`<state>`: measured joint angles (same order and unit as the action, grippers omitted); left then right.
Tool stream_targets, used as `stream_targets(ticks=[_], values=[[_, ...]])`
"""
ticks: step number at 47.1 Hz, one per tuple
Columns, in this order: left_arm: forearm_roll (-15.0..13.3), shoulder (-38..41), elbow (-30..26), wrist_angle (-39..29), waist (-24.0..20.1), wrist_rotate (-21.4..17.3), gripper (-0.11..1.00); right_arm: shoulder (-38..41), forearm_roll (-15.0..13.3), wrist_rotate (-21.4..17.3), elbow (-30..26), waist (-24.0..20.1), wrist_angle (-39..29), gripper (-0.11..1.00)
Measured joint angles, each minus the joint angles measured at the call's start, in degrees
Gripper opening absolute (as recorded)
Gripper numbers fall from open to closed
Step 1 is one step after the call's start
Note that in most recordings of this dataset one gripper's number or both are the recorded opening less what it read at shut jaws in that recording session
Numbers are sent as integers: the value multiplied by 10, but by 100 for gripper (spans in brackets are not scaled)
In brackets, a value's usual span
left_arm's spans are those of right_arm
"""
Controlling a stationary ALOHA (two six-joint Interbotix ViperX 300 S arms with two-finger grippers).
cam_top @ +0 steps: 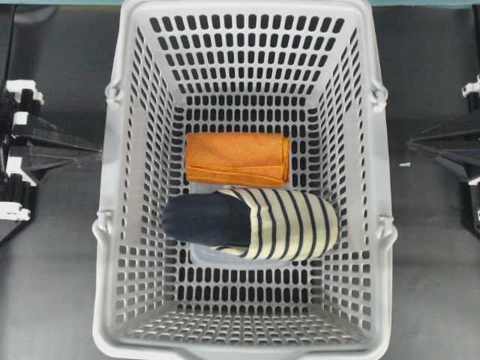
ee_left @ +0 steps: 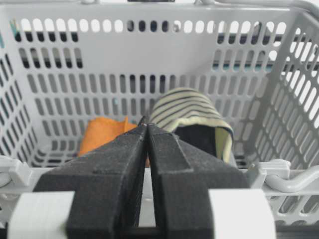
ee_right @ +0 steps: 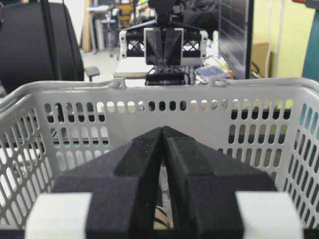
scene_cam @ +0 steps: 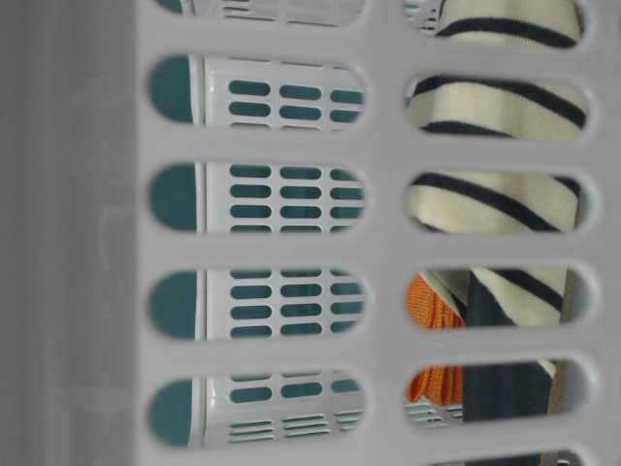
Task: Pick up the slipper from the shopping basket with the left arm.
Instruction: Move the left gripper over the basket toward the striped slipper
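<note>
basket: shopping basket (cam_top: pixel 240 22), light-grey, slotted walls and floor, sits mid-table between my two arms. It's my reference for everything below.
slipper: slipper (cam_top: pixel 255 223) lies flat on a clear plastic container in the basket, roughly centre, a bit toward the near rim in the overhead view. Cream striped toe points to the basket's right wall, dark navy heel end to its left wall.
slipper, left wrist view: seen over the basket's rim, against the far wall, opening of the shoe facing my camera (ee_left: pixel 192 119).
slipper, table-level view: stripes visible only through the basket wall slots (scene_cam: pixel 495 199).
cloth: orange folded cloth (cam_top: pixel 238 158) on the basket floor, just beside the slipper on its far side. The edges look touching or overlapping where they meet; can't tell which.
left gripper: my left gripper (ee_left: pixel 147 130) is outside the basket, at its left wall, above rim level. Fingertips pressed together, nothing between them.
right gripper: my right gripper (ee_right: pixel 163 133) is outside the basket's right wall, also above the rim. Jaws closed tip to tip, empty.
contact: neither gripper touches the basket, slipper or cloth.
arms: overhead view shows the left arm (cam_top: pixel 45 146) and the right arm (cam_top: pixel 450 146) on opposite sides of the basket, both pointing at it, both well apart from the slipper.
</note>
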<state>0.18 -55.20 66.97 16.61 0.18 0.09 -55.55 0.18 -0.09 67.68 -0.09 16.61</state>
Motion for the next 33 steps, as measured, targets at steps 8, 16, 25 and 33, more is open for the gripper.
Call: stream_targets(ticks=[8, 16, 25, 33], values=[[19, -1, -40, -54, 1, 5, 0, -1, 3, -3, 0, 0, -6, 0], [22, 12, -122, -152, 16, 4, 0, -13, 4, -4, -1, 0, -32, 0], [22, 90, -244, -299, 42, 17, 0, -27, 4, -4, 0, -1, -54, 0], [22, 197, -359, -434, 54, 24, 0, -36, 5, -4, -1, -3, -66, 0]])
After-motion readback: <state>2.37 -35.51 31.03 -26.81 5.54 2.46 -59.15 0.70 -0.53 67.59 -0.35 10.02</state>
